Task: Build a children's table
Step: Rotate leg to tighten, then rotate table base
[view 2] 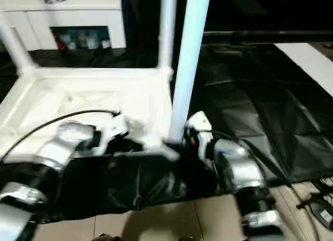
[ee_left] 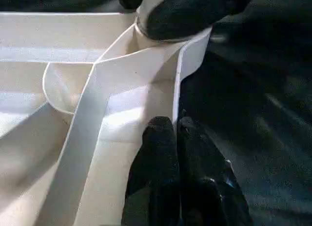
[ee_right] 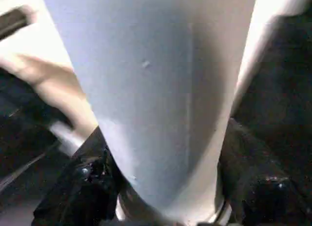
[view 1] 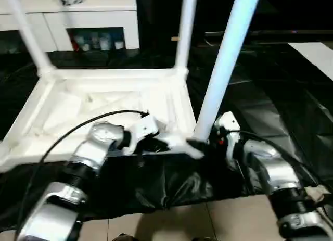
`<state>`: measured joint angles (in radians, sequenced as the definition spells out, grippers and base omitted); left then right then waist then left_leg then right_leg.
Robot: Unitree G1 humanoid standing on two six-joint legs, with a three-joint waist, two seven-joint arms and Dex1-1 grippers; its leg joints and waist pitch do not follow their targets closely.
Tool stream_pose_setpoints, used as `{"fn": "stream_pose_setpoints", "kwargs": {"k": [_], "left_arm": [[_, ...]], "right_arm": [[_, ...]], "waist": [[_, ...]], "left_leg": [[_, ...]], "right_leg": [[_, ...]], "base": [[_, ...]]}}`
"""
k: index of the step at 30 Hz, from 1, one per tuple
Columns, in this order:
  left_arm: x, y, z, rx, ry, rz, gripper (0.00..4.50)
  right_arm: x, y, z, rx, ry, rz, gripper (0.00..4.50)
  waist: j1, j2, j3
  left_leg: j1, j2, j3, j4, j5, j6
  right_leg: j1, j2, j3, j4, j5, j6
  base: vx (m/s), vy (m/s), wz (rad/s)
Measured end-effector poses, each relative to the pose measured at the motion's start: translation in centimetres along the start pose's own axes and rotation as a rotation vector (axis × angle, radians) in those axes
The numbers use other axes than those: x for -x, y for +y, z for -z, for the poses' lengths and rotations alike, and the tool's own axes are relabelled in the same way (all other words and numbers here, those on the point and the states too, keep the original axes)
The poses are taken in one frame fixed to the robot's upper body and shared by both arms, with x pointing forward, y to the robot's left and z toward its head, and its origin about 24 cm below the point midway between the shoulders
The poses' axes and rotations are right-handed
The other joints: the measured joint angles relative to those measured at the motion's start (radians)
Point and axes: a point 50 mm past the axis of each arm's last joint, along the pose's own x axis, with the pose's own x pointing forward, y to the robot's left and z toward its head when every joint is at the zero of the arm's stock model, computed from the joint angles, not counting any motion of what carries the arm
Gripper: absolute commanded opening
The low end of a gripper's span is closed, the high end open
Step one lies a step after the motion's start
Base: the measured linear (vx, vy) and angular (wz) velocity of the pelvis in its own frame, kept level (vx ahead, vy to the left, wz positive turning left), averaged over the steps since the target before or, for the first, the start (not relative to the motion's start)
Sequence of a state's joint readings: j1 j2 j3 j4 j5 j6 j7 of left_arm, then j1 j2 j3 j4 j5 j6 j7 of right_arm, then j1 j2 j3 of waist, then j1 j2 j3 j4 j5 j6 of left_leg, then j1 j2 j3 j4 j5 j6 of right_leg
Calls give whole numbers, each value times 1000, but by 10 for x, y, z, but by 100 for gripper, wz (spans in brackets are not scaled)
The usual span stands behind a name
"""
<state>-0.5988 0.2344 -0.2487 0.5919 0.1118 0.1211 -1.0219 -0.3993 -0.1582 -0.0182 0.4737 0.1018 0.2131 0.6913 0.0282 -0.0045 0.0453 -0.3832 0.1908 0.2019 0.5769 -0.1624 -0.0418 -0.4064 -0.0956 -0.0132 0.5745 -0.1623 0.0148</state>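
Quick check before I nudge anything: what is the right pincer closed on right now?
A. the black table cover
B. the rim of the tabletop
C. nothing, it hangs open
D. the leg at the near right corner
D: the right pincer has a black finger on each side of the near right leg, just above the tabletop corner.

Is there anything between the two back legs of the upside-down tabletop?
Only the tabletop's far rim runs between the left back leg and the right back leg, as the left eye view shows. No loose part lies there.
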Motion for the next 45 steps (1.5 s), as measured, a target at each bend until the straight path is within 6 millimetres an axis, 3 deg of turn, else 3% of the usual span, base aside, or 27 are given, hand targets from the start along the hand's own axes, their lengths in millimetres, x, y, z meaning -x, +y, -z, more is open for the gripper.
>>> {"fn": "stream_pose_setpoints", "kwargs": {"k": [6,7,8,10,12,16,18,22,27,33,34,38,40,45], "left_arm": [[-19,-7,-7,18,-29,-114,0],[-18,-7,-7,10,-29,-115,0],[-18,-7,-7,5,-30,-116,0],[-18,-6,-7,-9,-31,-117,0],[-16,-6,-7,-26,-31,-114,0],[-16,-6,-8,-45,-32,-111,0],[-18,-6,-10,-63,-35,-102,0],[-22,-9,-14,-98,-48,-72,0],[-19,-7,-13,-101,-51,-87,0],[-15,-7,-11,-84,-73,-94,0],[-14,-8,-11,-72,-89,-96,44],[-1,-6,-22,4,-192,-107,76],[16,-3,-31,25,-234,-98,90],[51,-8,-30,64,-214,-24,139]], "right_arm": [[-20,4,-6,-65,-53,285,245],[-21,4,-6,-59,-57,290,301],[-21,4,-7,-53,-59,291,315],[-22,6,-7,-27,-55,281,315],[-21,6,-7,-18,-55,269,350],[-18,4,-6,39,-40,233,370],[-10,0,-5,75,-29,208,370],[34,-17,-2,134,-15,142,370],[77,-38,-12,170,-27,143,370],[99,-26,-12,148,15,-41,370],[101,-23,-12,147,29,-76,376],[90,-6,-10,119,48,-205,376],[73,4,-11,109,25,-246,376],[54,10,-14,96,8,-257,376]], "waist": [[-15,1,0],[-15,1,0],[-15,1,0],[-15,1,0],[-16,1,0],[-15,1,0],[-7,1,0],[18,1,1],[18,-1,2],[24,-3,3],[24,-5,4],[21,-19,5],[18,-23,4],[34,-31,6]], "left_leg": [[-2,0,-2,-1,0,0],[-3,0,-2,-2,0,0],[-4,0,-2,-3,0,0],[-4,0,-2,-3,0,0],[-5,0,-2,-3,0,0],[-5,0,-2,-3,0,0],[-7,0,-2,-3,0,0],[-10,0,0,-3,0,0],[-10,2,1,-2,0,0],[-11,3,0,-2,0,0],[-11,3,0,-2,0,0],[-12,4,-2,0,0,0],[-12,4,-2,0,0,0],[-12,3,-1,0,0,0]], "right_leg": [[-4,0,-1,0,0,0],[-5,1,-1,1,0,0],[-6,1,-1,1,0,0],[-7,2,-1,2,0,0],[-7,2,-1,2,0,0],[-7,2,-1,2,0,0],[-7,2,0,2,0,0],[-6,1,1,2,1,1],[-7,1,0,3,2,2],[-7,2,-1,4,-1,6],[-7,2,-1,4,-1,6],[-11,2,-3,5,3,1],[-12,2,-3,5,3,0],[-11,2,-2,5,3,1]], "base": [[0,0,0],[0,0,0],[0,0,0],[0,0,0],[0,0,0],[0,0,0],[0,0,0],[0,0,0],[0,0,0],[0,0,0],[0,0,0],[0,0,0],[0,0,0],[0,0,0]]}}
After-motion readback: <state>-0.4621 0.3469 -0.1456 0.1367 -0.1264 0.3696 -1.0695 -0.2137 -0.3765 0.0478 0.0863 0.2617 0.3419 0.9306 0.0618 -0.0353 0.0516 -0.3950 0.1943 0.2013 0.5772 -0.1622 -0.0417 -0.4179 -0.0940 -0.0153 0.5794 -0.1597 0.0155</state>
